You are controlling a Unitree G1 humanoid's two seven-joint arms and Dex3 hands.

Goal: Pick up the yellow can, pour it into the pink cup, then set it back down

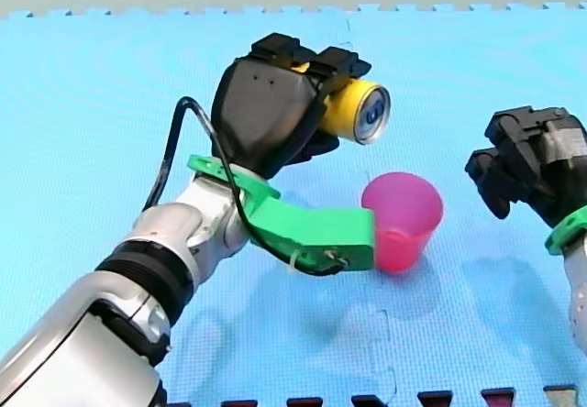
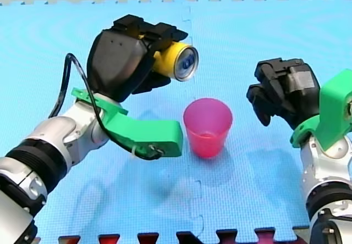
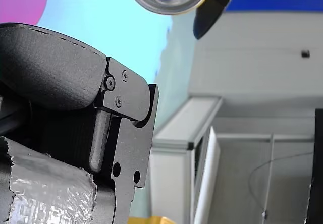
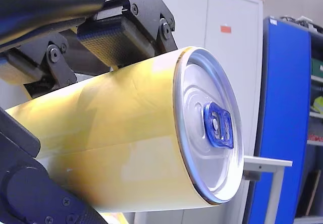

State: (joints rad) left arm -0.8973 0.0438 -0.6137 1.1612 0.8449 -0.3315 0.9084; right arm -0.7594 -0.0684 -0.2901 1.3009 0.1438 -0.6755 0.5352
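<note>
Head views: left hand (image 1: 275,104) is raised over the blue foam mat (image 1: 110,104), its fingers grasping the yellow can (image 1: 358,111). The can is off the mat and tipped on its side, with the lid end pointing toward the right hand (image 2: 283,93). It sits above the pink cup (image 1: 404,219) and apart from it. The cup stands upright on the mat between the two hands. The right hand is clenched on nothing, to the cup's right.

First wrist view: the can's silver lid shows at one edge and a patch of the pink cup at a corner. A black hand housing (image 3: 55,82) fills the foreground, with a white cabinet (image 3: 181,173) beyond.

Second wrist view: the left hand's finger pads (image 4: 108,40) press the can's yellow wall. A blue pull tab (image 4: 218,125) lies on the lid, and a blue cabinet (image 4: 282,108) stands behind.
</note>
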